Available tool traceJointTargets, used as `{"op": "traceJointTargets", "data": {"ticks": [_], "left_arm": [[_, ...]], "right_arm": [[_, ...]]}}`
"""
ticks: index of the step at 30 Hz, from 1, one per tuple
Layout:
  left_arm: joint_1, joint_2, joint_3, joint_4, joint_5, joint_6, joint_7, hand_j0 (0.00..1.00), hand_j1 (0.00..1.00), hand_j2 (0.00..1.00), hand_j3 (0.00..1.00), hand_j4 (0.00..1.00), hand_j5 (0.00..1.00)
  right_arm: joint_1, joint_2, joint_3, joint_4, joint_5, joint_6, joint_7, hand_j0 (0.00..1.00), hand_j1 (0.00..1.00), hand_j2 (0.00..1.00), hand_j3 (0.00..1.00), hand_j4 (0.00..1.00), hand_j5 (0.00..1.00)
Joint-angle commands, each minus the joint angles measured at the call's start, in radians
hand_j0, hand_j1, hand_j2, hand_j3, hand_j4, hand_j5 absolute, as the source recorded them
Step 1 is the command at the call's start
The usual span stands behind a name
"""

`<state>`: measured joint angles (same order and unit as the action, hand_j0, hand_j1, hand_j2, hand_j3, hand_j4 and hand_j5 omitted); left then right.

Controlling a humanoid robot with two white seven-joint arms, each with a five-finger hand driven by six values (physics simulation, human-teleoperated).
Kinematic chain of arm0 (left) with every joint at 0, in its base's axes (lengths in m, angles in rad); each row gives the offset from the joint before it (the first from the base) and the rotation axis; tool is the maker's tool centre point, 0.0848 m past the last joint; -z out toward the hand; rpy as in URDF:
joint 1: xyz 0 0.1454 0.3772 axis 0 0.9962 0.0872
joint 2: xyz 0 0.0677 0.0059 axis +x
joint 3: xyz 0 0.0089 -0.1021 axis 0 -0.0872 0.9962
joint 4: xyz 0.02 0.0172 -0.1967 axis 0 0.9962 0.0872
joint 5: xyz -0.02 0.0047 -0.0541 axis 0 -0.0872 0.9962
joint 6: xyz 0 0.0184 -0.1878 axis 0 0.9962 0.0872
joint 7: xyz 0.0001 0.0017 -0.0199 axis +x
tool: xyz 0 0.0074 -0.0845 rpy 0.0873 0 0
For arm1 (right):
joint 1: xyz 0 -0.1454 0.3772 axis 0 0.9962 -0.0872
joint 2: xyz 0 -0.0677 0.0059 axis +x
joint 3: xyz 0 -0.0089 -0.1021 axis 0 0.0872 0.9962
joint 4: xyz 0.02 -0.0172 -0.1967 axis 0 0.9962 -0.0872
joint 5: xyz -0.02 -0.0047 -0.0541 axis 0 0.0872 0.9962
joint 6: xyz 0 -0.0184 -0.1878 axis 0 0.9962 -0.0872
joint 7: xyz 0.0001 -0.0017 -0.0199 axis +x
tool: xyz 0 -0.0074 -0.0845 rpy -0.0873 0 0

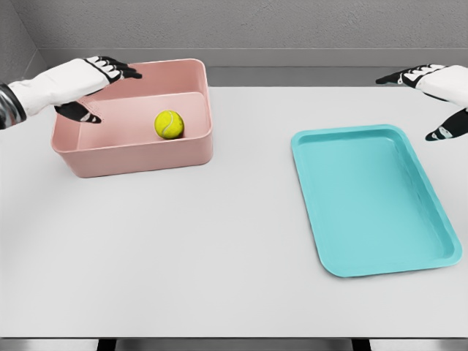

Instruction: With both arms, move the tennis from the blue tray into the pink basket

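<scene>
Tennis ball (169,124) in pink basket (139,157), blue tray (380,256) bare.
Ball yellow-green, white seam. Left hand (95,80) and right hand (431,88) both spread, holding nothing.

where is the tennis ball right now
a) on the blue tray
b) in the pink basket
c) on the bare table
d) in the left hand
b: the tennis ball lies on the floor of the pink basket, while the blue tray holds nothing and the left hand and right hand are open.
</scene>
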<state>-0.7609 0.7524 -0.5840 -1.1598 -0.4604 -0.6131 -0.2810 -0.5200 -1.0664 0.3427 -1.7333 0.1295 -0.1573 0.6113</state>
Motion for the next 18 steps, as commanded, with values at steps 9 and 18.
{"op": "traceJointTargets", "data": {"ticks": [9,18], "left_arm": [[0.247,0.082,0.378,-0.247,0.057,0.002,0.002,1.0,1.0,1.0,1.0,1.0,1.0],[0.38,0.136,0.378,-0.423,0.129,0.002,0.0,1.0,1.0,1.0,1.0,1.0,1.0]], "right_arm": [[0.0,-0.001,0.001,0.0,-0.002,0.001,0.0,1.0,1.0,1.0,1.0,1.0,1.0],[0.0,-0.001,-0.001,0.0,-0.002,0.001,0.0,1.0,1.0,1.0,1.0,1.0,1.0]]}}
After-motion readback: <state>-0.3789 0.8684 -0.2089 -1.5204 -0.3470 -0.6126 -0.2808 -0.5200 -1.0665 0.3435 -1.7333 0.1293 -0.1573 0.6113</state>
